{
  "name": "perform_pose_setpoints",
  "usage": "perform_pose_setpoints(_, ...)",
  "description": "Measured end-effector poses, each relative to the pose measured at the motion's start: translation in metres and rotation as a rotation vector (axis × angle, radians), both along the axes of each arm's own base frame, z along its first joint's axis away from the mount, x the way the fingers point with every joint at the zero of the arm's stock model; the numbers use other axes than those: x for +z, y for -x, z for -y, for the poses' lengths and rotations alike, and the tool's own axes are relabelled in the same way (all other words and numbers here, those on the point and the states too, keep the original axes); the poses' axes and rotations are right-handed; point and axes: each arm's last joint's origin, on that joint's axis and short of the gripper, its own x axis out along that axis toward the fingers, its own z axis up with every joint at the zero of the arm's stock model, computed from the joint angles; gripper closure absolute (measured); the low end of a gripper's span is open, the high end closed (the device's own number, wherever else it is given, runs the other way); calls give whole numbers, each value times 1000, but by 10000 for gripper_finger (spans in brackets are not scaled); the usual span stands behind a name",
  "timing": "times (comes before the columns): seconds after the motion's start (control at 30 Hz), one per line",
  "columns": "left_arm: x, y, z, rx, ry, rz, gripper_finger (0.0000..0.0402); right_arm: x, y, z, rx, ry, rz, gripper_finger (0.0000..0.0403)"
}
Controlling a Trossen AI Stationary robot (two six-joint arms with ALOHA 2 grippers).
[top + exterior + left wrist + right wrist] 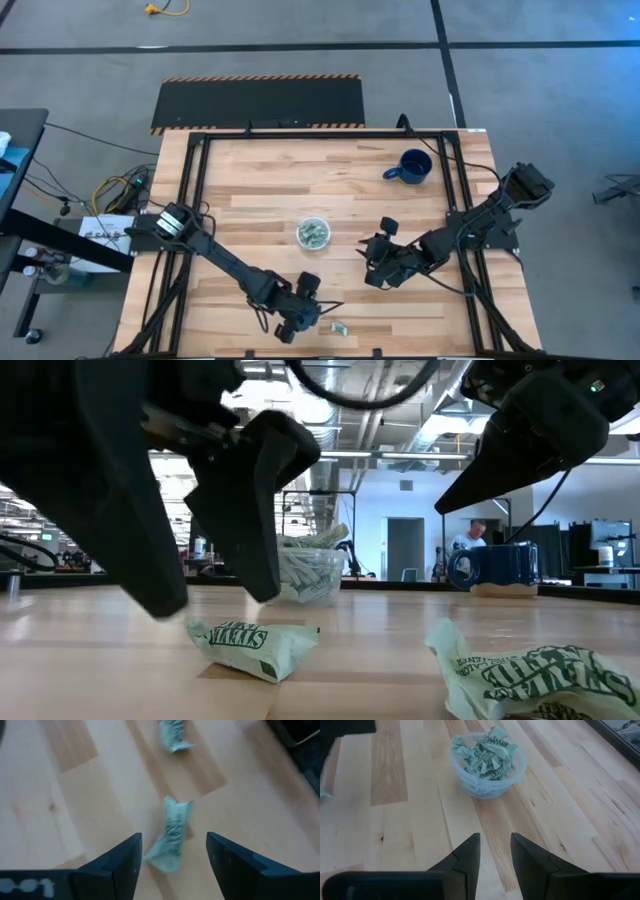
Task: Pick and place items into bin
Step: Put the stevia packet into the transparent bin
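The bin is a small clear cup (pixel 313 234) at mid-table, standing on its base and heaped with green-and-white wrappers (pixel 487 757). Two more wrappers lie flat on the wood by the near edge. My left gripper (pixel 172 845) hangs open over one wrapper (pixel 171 837), a finger on either side and not touching it. In the low view that wrapper (pixel 250 645) lies just below the fingertips. The second wrapper (pixel 339 327) lies a little to the right. My right gripper (pixel 495 845) is open with a narrow gap, hovering right of the cup (pixel 485 787) and pointing toward it.
A dark blue mug (pixel 411 166) stands near the far right corner. A black frame (pixel 195 200) runs along the table's edges. Bare wood lies between the cup and the near wrappers. A person (pixel 478 535) shows far off in the room beyond.
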Motion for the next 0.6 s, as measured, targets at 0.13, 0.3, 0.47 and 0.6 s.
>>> perform_pose_setpoints(0.13, -8, -1, -2, 15, -40, -9, 184, 0, 0, 0, 0, 0, 0, 301)
perform_pose_setpoints(0.3, -11, -3, -4, 16, -50, -12, 184, 0, 0, 0, -3, -2, -1, 301)
perform_pose_setpoints(0.47, -14, -3, -3, 5, -52, -16, 184, 0, 0, 0, -3, -1, -1, 301)
perform_pose_setpoints(0.6, -14, -4, -4, 1, -54, -14, 184, 0, 0, 0, -3, -1, -1, 301)
